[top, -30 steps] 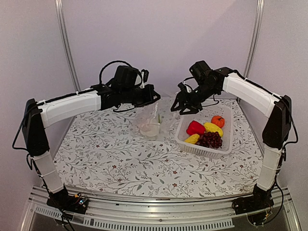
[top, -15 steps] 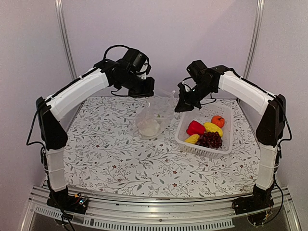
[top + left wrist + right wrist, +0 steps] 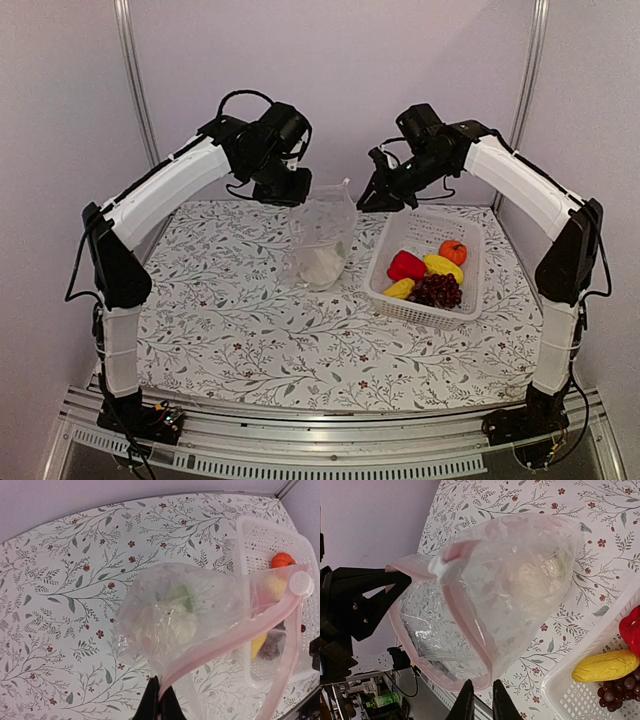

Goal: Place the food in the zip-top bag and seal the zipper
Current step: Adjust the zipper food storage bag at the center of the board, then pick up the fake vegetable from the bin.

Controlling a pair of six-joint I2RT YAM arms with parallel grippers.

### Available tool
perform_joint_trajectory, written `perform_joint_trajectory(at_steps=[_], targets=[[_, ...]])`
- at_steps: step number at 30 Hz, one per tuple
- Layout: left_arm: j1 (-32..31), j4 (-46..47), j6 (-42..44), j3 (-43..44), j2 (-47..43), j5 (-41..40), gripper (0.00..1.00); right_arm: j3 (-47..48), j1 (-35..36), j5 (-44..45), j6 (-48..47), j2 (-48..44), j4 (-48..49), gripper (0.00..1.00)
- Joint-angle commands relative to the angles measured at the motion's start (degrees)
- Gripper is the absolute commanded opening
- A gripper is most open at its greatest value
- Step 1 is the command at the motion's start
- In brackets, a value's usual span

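The clear zip-top bag (image 3: 322, 235) hangs above the table from my left gripper (image 3: 297, 190), which is shut on the pink zipper (image 3: 235, 630) at one end of the mouth. A white lumpy food piece (image 3: 167, 622) lies in the bag's bottom. My right gripper (image 3: 368, 200) hovers just right of the bag. Its fingers (image 3: 466, 702) stand a little apart at the pink rim (image 3: 470, 682), with nothing between them. The red pepper (image 3: 405, 265), yellow pieces (image 3: 442, 265), orange fruit (image 3: 453, 250) and grapes (image 3: 435, 290) lie in the basket.
The white perforated basket (image 3: 470, 300) stands on the flowered tablecloth at the right, under my right arm. A white slider tab (image 3: 301, 584) sits at the far end of the zipper. Metal posts and pale walls close the back.
My left arm has moved sideways with the bag, which now hangs upright. The right gripper has closed from wide to a narrow gap and moved slightly up beside the bag.
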Motion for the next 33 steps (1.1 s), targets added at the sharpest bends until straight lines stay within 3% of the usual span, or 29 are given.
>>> perform_joint_trajectory(at_steps=[1, 6, 12, 23, 28, 33], targets=[[0.85, 5.3, -1.57, 0.32, -1.94, 0.57, 0.0, 2.94, -0.68, -3.61, 0.19, 0.07, 1.27, 0.22], [1.22, 8.24, -1.45, -1.16, -3.53, -0.51, 0.0, 2.86, -1.49, -5.91, -0.07, -0.09, 0.88, 0.35], [1.63, 8.53, -1.04, -1.69, -3.12, 1.33, 0.0, 1.46, -5.63, -0.07, -4.8, -1.95, -2.41, 0.51], [1.82, 9.98, -0.88, -4.07, -4.03, 2.16, 0.0, -12.24, -10.45, 17.45, -17.91, -3.71, -4.63, 0.64], [1.89, 10.71, -0.59, -5.55, -4.8, 2.42, 0.0, -15.97, -10.76, 16.48, -19.32, -3.11, -1.02, 0.68], [2.0, 10.71, -0.61, -6.46, -5.16, 3.18, 0.0, -17.16, -10.71, 19.06, -21.69, -1.26, -0.21, 0.8]])
